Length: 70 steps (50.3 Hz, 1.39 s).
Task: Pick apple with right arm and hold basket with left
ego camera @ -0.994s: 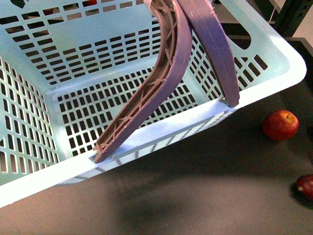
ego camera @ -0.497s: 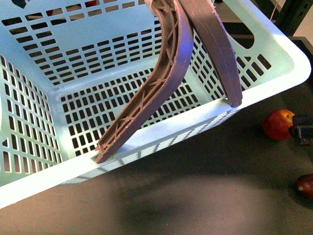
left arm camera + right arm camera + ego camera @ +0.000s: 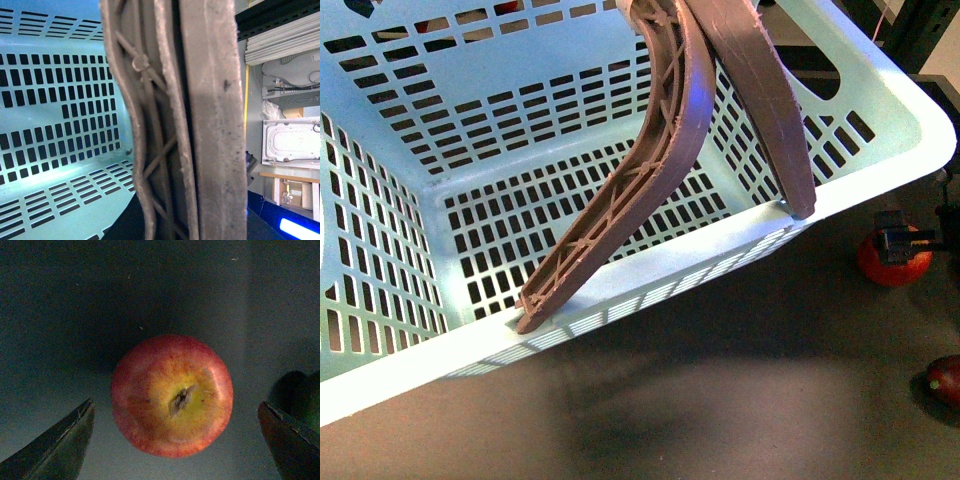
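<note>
The apple (image 3: 172, 395) is firm, round and smooth-skinned. We judge it heavy enough to roll or slip from a shallow pinch, yet liable to bruise under a hard one. We would take it across its widest girth, one finger on each flank, with the stem patch facing up between them. Our right pincer (image 3: 175, 403) hangs directly over it, spread wider than the fruit. Its two fingers (image 3: 57, 445) stand clear of the skin on either side and hold nothing. The apple lies on the dark table (image 3: 720, 400) straight below that pincer, apart from the basket (image 3: 880, 150). Our left pincer shows only its finger tips, one on either side of the handles (image 3: 200, 120), so we cannot tell its grip.
</note>
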Each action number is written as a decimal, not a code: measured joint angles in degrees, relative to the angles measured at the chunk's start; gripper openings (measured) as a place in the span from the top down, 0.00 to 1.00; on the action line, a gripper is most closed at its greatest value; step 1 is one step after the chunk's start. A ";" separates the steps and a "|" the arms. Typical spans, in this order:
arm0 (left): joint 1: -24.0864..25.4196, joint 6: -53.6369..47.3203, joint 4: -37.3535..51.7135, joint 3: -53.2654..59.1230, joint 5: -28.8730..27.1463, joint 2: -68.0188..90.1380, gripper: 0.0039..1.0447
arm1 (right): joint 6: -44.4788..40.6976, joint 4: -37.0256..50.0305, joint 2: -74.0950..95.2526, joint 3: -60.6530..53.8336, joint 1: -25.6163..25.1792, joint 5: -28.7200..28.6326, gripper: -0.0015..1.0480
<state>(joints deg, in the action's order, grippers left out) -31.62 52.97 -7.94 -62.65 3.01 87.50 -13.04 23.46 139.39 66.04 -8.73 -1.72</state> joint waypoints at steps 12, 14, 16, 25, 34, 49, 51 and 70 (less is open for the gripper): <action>0.00 0.00 0.00 0.00 0.00 0.00 0.85 | 0.63 -1.97 3.52 3.98 0.48 0.17 0.08; 0.00 0.00 0.00 0.00 0.00 0.00 0.85 | 0.83 -2.40 4.26 4.57 0.50 0.37 0.08; 0.00 0.00 0.00 0.00 0.00 0.00 0.85 | 0.94 -2.71 4.92 5.05 0.50 0.66 0.08; 0.00 0.00 0.00 0.00 0.00 0.00 0.85 | 2.21 -3.26 6.93 5.88 0.48 1.60 0.19; 0.00 0.02 0.00 0.00 0.02 0.00 0.85 | 3.19 -1.25 6.47 4.31 -0.02 1.64 0.25; 0.00 0.00 0.00 0.00 0.00 0.00 0.85 | 1.90 6.75 -9.60 -10.82 -2.16 -2.08 0.27; 0.00 0.00 0.00 0.00 0.00 0.00 0.85 | 1.75 7.41 -12.85 -12.94 -2.32 -2.91 0.27; 0.00 0.00 0.00 0.00 0.00 0.00 0.85 | 4.87 3.06 -55.89 -28.44 3.85 -6.05 0.27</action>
<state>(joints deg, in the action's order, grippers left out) -31.62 52.97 -7.94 -62.65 3.01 87.50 -8.16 26.52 83.50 37.60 -4.89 -7.77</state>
